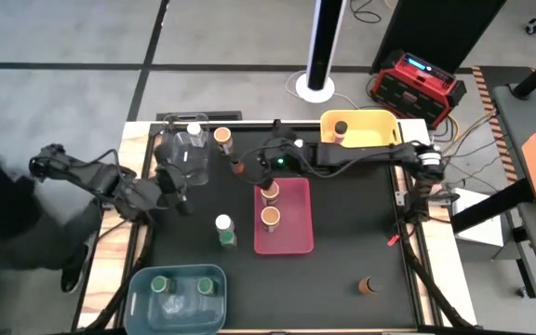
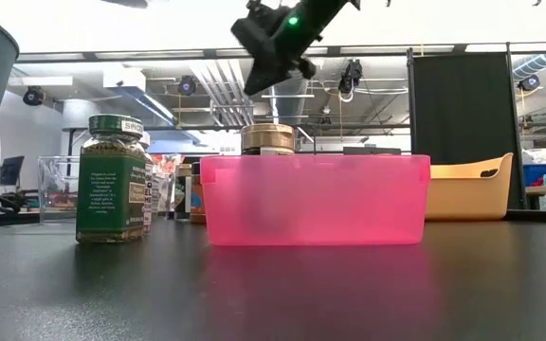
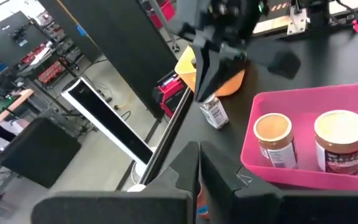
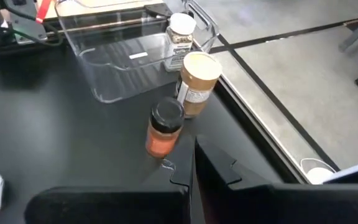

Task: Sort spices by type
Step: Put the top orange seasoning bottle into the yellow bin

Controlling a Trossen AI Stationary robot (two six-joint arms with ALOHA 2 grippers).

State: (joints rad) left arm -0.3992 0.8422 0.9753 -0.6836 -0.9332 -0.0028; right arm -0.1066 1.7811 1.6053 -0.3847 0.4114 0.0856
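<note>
Just below the right hand (image 1: 270,166), whose fingers are pressed together on nothing, two cylindrical jars with tan lids (image 1: 270,193) stand in the smooth pink plastic bin (image 1: 298,244) on the matte black bench (image 1: 361,233). Beside that hand stand a black-lidded jar of orange powder (image 4: 165,128) and a tan-lidded jar (image 4: 197,76), next to the clear rectangular bin (image 4: 114,59) holding a white-lidded jar (image 4: 180,34). The left hand (image 1: 177,194), fingers together and empty, hangs near the clear bin; a white-lidded green jar (image 1: 224,230) stands close by.
</note>
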